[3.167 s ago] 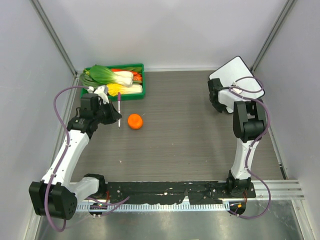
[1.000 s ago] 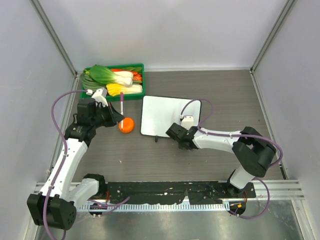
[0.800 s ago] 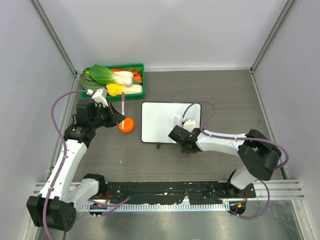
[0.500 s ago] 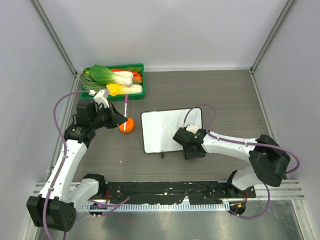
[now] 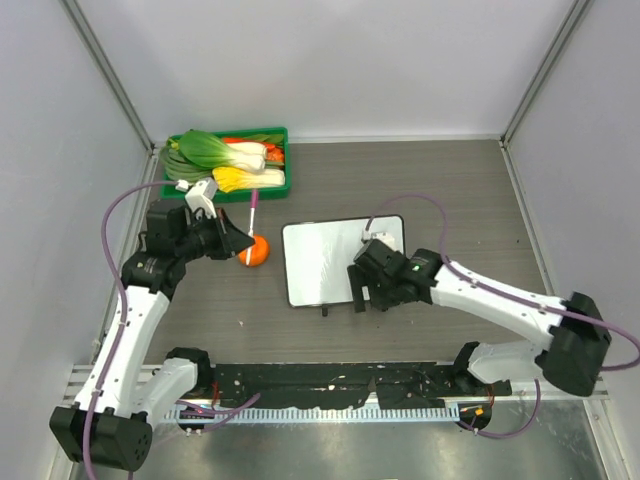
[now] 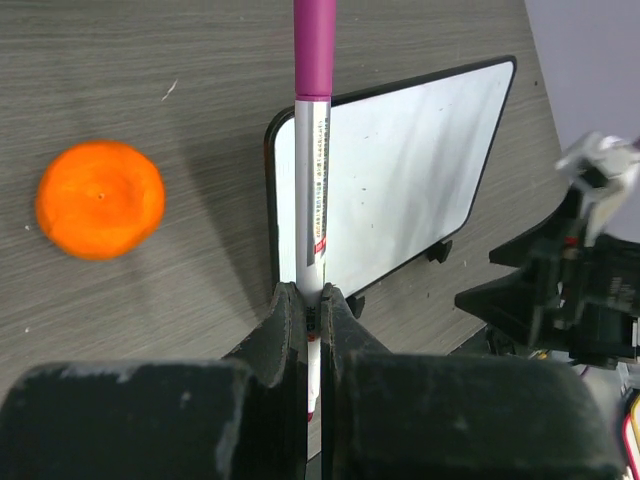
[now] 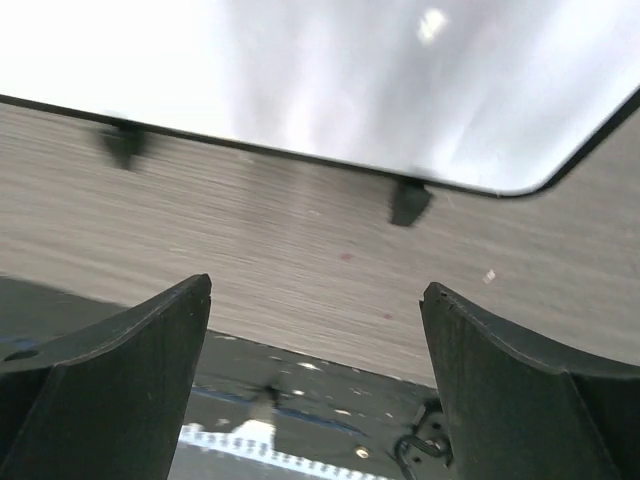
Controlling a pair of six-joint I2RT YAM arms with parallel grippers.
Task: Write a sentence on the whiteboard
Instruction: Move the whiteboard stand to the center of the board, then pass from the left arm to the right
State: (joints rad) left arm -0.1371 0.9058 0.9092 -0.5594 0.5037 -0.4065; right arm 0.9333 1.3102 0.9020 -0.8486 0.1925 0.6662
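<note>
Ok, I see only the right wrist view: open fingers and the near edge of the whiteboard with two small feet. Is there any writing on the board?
Observer: No. In the top view the whiteboard lies flat on the table and its surface is blank.
Operator: Where is the marker, please?
Observer: The left gripper is shut on the marker, off to the left of the board and not touching it.
Operator: Is something else close to the board?
Observer: An orange lies on the table to the board's left, apart from it.
</note>
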